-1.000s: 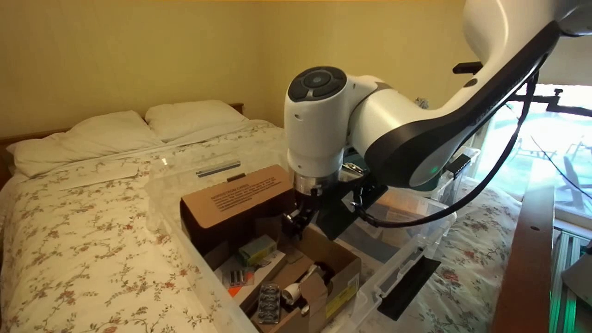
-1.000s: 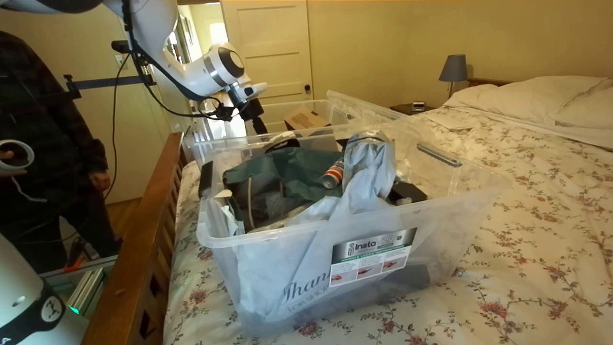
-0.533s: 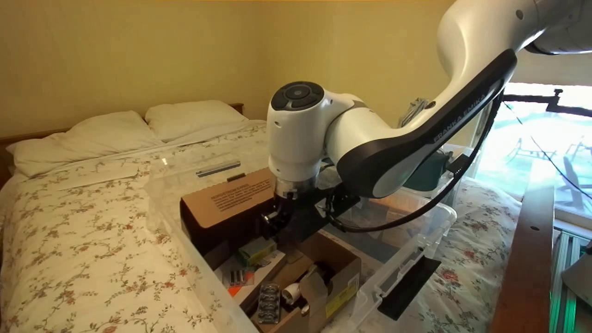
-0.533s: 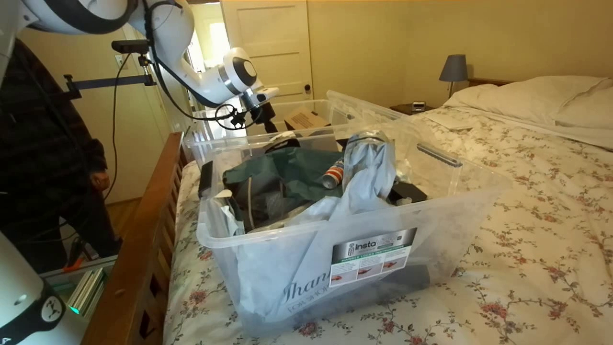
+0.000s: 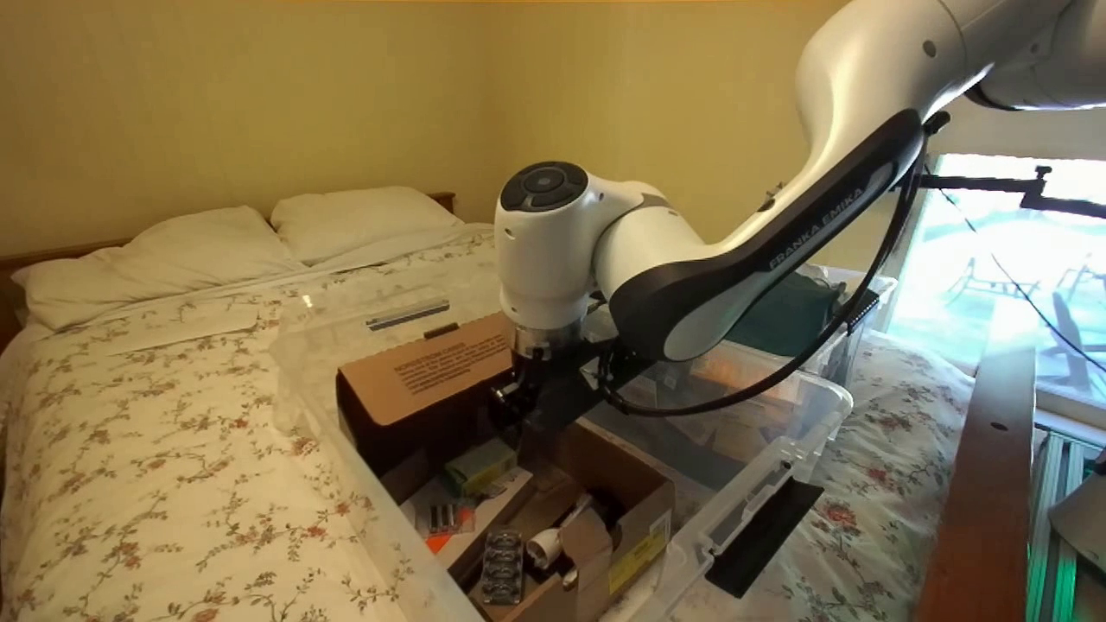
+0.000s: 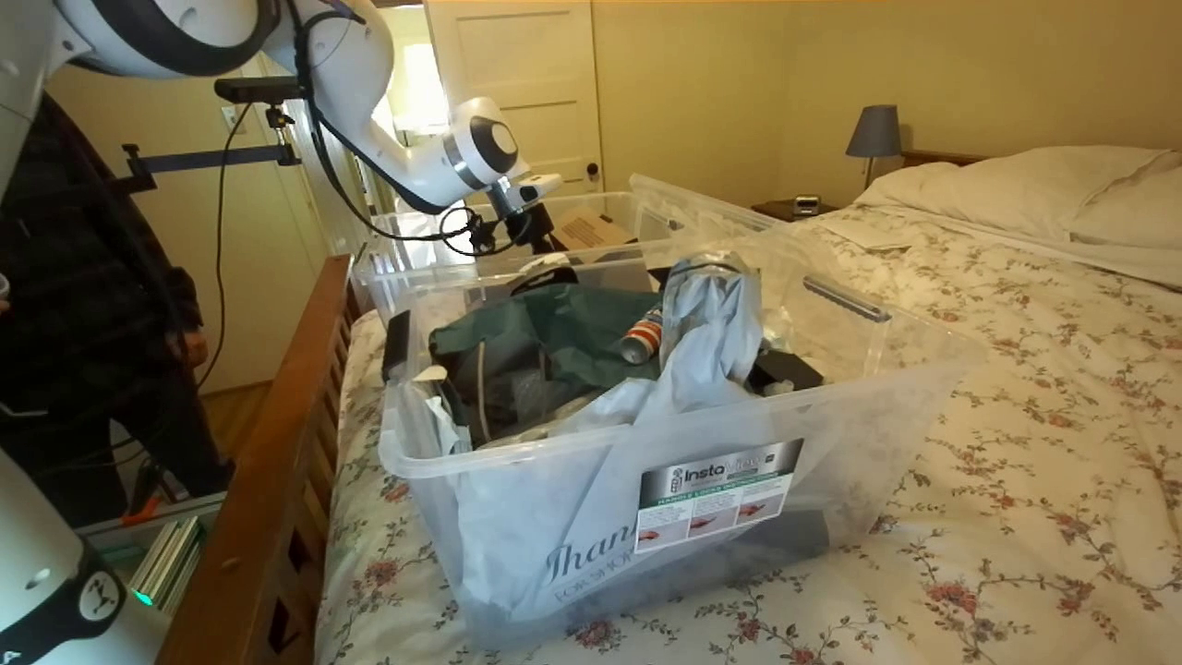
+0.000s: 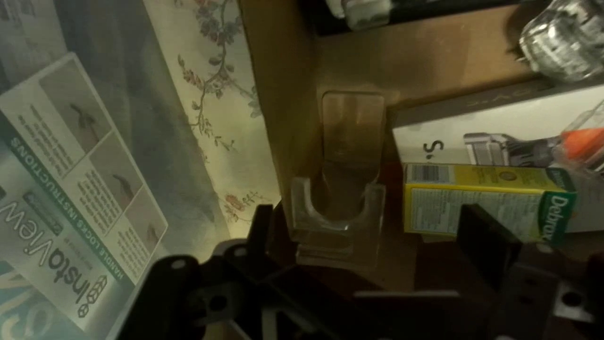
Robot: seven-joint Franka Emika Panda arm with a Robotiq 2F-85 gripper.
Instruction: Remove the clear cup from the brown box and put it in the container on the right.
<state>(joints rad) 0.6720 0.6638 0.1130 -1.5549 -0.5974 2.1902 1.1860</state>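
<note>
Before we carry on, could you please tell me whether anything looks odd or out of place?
Possibly: in the wrist view, the clear plastic piece inside the brown box has a U-shaped notch, looking more like a holder than the cup the task names.
</note>
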